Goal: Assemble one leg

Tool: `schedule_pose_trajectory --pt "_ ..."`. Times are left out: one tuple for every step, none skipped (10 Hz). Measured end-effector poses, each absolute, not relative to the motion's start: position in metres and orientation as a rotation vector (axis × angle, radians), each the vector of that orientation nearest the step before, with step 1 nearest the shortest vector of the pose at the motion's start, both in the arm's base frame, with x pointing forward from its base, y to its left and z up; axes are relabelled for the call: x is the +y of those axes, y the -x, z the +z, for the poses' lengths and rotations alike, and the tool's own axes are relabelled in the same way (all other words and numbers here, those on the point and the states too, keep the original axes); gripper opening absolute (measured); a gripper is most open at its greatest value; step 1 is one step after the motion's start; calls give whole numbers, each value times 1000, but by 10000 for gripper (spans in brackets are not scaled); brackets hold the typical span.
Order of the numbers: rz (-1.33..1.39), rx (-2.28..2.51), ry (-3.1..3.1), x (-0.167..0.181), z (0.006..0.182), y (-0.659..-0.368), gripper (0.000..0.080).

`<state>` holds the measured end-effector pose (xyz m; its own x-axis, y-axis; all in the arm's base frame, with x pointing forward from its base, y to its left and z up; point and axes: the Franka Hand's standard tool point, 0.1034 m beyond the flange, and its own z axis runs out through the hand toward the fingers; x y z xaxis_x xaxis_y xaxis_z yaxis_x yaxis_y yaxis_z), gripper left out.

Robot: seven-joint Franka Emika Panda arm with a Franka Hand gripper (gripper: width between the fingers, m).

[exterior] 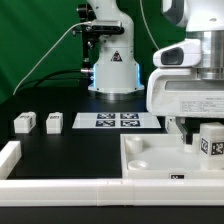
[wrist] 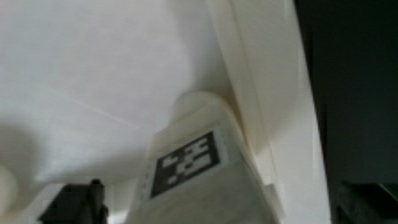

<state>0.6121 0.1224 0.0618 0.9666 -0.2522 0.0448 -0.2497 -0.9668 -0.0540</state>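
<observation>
One leg (exterior: pixel 211 142), a small white block with a black-and-white tag, stands upright in the right corner of the white tabletop tray (exterior: pixel 150 160). My gripper (exterior: pixel 200 128) hangs straight over it, open. In the wrist view the leg (wrist: pixel 196 150) rises between my two dark fingers (wrist: pixel 80 202), which stand apart from its sides. It sits tight against the tray's raised wall (wrist: pixel 267 90). Two more legs (exterior: pixel 24 122) (exterior: pixel 53 122) lie on the black table at the exterior view's left.
The marker board (exterior: pixel 116 121) lies flat mid-table, in front of the robot's base (exterior: pixel 112 70). A white rail (exterior: pixel 10 155) borders the table at the front left. A green curtain closes off the back.
</observation>
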Motion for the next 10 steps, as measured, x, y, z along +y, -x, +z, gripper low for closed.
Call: schedule_pose_trajectory --pt "-83 301 3081 123 62 -612 649" --pt "-95 79 3107 122 62 -612 649" --pt "-97 -70 3114 122 61 -611 649" --pt "-98 -231 3115 121 61 -611 649" --pt "-100 -421 3108 119 61 -612 649" --pt "-100 -581 3089 117 61 -612 649" --pt "-100 -593 3087 117 61 -612 649" --pt "-100 -591 3087 117 61 -612 515" --pt "-100 -591 3087 117 61 -612 515" --pt "-100 -591 3087 117 61 -612 359"
